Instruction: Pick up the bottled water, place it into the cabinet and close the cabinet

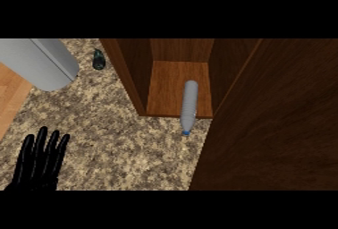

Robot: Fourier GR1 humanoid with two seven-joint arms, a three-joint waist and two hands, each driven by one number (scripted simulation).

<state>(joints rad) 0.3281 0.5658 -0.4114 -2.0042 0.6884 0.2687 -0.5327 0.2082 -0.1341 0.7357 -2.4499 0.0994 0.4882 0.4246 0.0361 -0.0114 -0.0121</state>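
Left robot hand (41, 159) at lower left of frame, fingers straight and open, resting, holding nothing. Right robot hand not visible. Bottled water (189, 106) lies on its side at frame centre, body on the cabinet (175, 89) floor, blue cap end overhanging onto the speckled surface (119, 134). Cabinet door (277, 125) open, filling right side. Grey cylinder (40, 62) upper left; small dark object (99, 59) beside it.
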